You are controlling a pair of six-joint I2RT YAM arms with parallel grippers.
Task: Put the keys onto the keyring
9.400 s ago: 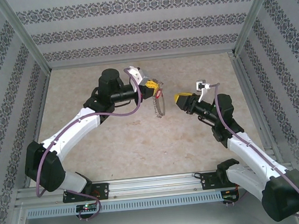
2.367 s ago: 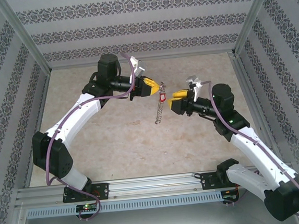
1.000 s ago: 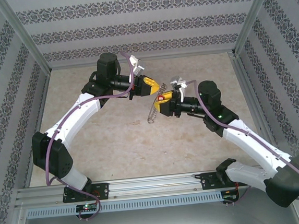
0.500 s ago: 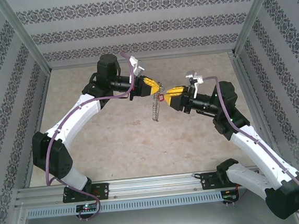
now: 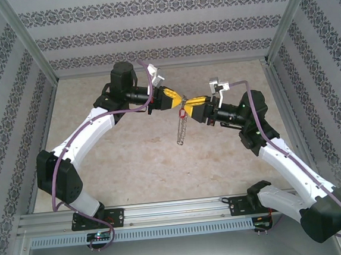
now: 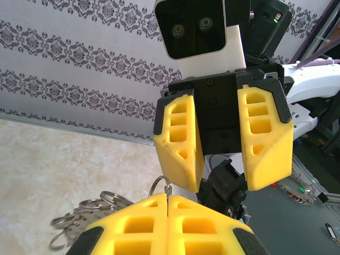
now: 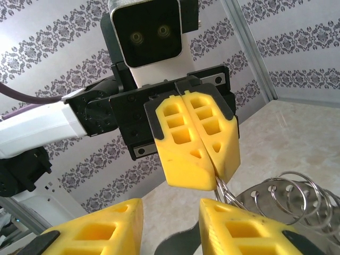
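My left gripper (image 5: 180, 99) is held above the table and is shut on the top of the keyring (image 5: 182, 129). The keyring hangs down edge-on as a thin grey loop fringed with small rings. The red-headed key (image 5: 183, 112) dangles just below the fingertips. In the left wrist view the left gripper (image 6: 168, 204) pinches a thin wire ring (image 6: 161, 187), with more rings (image 6: 85, 219) bunched at lower left. My right gripper (image 5: 192, 105) faces it tip to tip, open, with nothing between its fingers (image 6: 178, 141). In the right wrist view the right gripper (image 7: 171, 220) stands open below the shut left fingers (image 7: 196, 138), and the keyring's rings (image 7: 289, 194) show at lower right.
The beige tabletop (image 5: 131, 161) lies below both raised arms. Patterned walls (image 5: 162, 27) close in the back and sides, with metal posts at the corners. An aluminium rail (image 5: 178, 213) runs along the near edge by the arm bases.
The right gripper, still open, has come back up level with the left fingertips after dipping in and drawing back. The left arm held still and the hanging keyring swung slightly.
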